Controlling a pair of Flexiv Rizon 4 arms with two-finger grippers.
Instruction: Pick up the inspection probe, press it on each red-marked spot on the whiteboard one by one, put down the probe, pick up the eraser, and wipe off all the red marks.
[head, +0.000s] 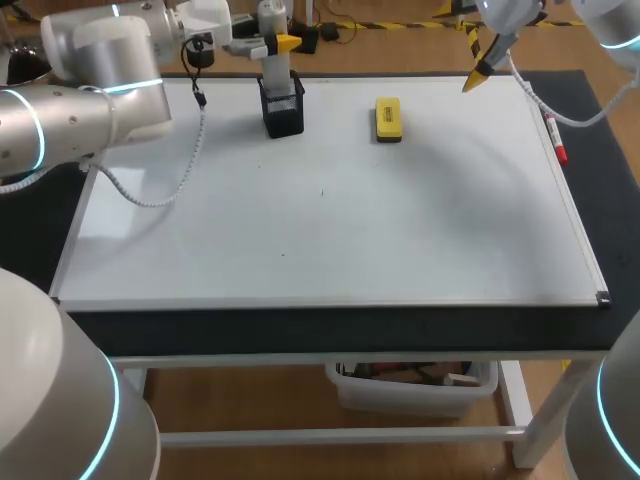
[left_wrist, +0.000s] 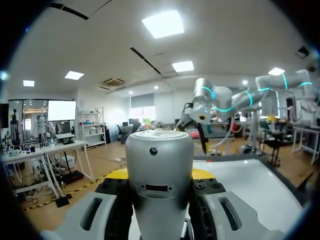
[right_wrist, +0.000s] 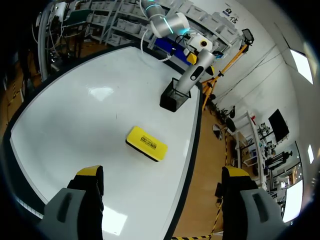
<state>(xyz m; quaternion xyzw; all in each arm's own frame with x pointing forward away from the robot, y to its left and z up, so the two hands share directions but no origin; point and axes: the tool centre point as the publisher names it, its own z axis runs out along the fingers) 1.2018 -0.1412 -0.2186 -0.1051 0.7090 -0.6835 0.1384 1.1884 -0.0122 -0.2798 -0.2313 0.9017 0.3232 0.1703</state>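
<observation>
The inspection probe (head: 271, 45), a grey cylinder, stands upright with its lower end in a black mesh holder (head: 284, 110) at the back of the whiteboard (head: 330, 220). My left gripper (head: 284, 43) is shut on its upper part. In the left wrist view the probe (left_wrist: 159, 165) fills the gap between the fingers. The yellow eraser (head: 388, 118) lies flat on the board to the right of the holder. My right gripper (head: 478, 72) hangs open above the board's back right corner. In its own view the eraser (right_wrist: 146, 143) lies ahead of the empty gripper (right_wrist: 162, 175).
A red marker pen (head: 556, 140) lies along the whiteboard's right edge. I make out only two tiny dark specks (head: 322, 192) on the board. A black mat (head: 340, 328) borders the board at the front.
</observation>
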